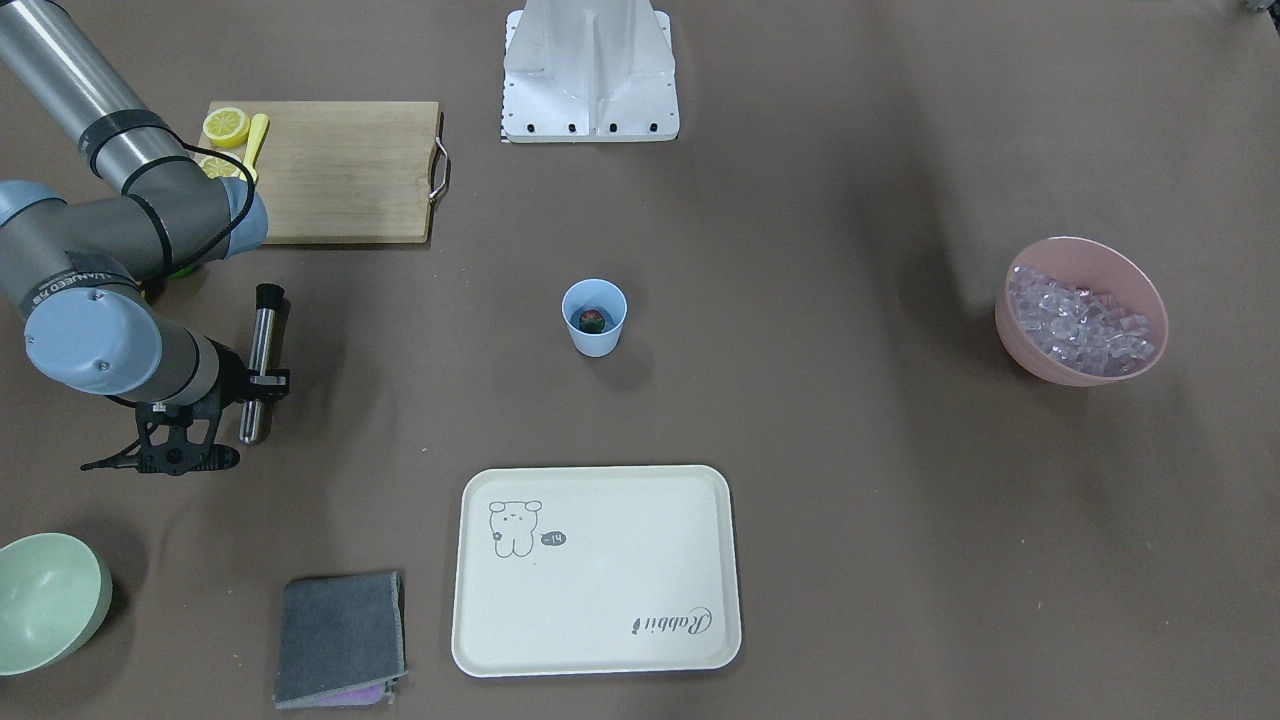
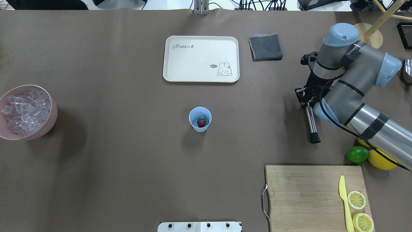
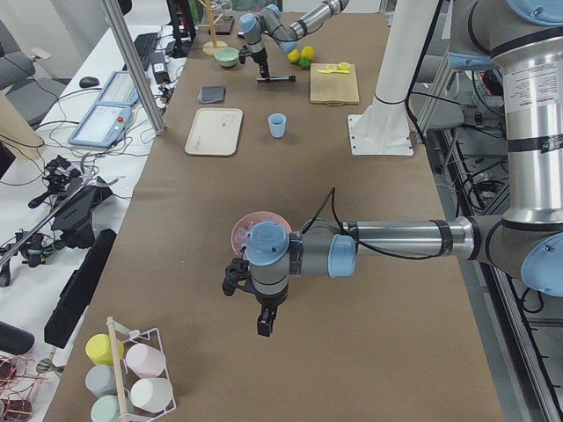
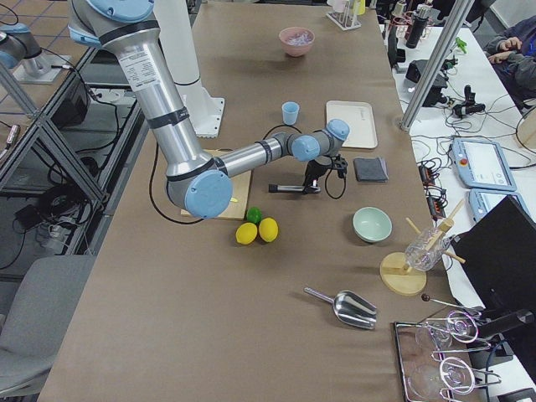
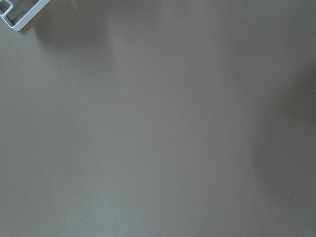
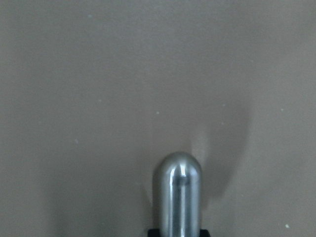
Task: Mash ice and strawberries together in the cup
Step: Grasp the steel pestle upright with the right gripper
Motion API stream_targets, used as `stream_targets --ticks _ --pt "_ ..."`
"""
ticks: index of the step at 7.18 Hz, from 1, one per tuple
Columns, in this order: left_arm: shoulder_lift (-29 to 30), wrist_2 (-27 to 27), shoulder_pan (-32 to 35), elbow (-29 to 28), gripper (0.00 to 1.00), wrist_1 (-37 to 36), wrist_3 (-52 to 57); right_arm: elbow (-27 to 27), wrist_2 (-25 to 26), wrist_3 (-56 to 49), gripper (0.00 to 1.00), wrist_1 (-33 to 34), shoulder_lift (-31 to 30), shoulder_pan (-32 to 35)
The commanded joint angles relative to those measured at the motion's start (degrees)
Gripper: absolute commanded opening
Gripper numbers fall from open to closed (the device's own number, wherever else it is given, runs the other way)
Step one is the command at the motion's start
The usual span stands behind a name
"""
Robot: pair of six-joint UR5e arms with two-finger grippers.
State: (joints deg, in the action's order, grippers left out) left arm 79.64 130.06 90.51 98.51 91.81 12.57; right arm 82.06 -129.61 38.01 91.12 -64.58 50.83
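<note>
Light blue cup (image 1: 594,340), red strawberry (image 2: 201,122); pink bowl (image 1: 1040,368), clear lilac-tinted ice (image 1: 1080,325); silver rod (image 1: 262,340), black tip; cream tray (image 1: 600,600) printed with grey rabbit; grey cloth (image 1: 340,635); pale green bowl (image 1: 40,600); brown table (image 1: 850,450)

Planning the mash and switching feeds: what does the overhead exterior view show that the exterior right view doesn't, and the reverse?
Only overhead exterior: the strawberry inside the cup, plus the lemon slices and yellow knife on the cutting board. Only exterior right: the whole metal scoop and the pale green bowl. Both: the cup, the pink bowl of ice, the tray, and the right gripper shut on the steel muddler.
</note>
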Motion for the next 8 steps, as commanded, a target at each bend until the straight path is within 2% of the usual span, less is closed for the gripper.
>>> stream_targets --ticks 1,2,4,5,6,7,8 --pt "0.0 0.0 0.0 -0.2 1.0 0.0 0.0 3.7 0.7 0.0 0.0 -0.1 1.0 0.1" --pt "0.0 0.0 0.0 -0.8 1.0 0.0 0.0 5.9 2.3 0.0 0.0 -0.1 1.4 0.1" --pt "0.1 0.0 0.0 -2.2 1.0 0.0 -0.1 14.8 4.1 -3.8 0.0 0.5 -0.2 -0.5" --pt "0.1 0.0 0.0 -3.0 1.0 0.1 -0.1 17.9 6.9 -3.3 0.0 0.5 0.4 -1.2" --pt "0.1 0.1 0.0 -4.0 1.0 0.1 -0.1 21.4 7.6 -1.7 0.0 0.7 0.2 -1.4" --pt "0.0 0.1 0.0 -4.5 1.0 0.1 -0.2 22.7 7.5 -1.5 0.0 0.3 0.6 -1.6" --pt "0.0 0.2 0.0 -5.5 1.0 0.1 -0.3 24.3 9.8 -1.6 0.0 0.0 3.7 -1.4"
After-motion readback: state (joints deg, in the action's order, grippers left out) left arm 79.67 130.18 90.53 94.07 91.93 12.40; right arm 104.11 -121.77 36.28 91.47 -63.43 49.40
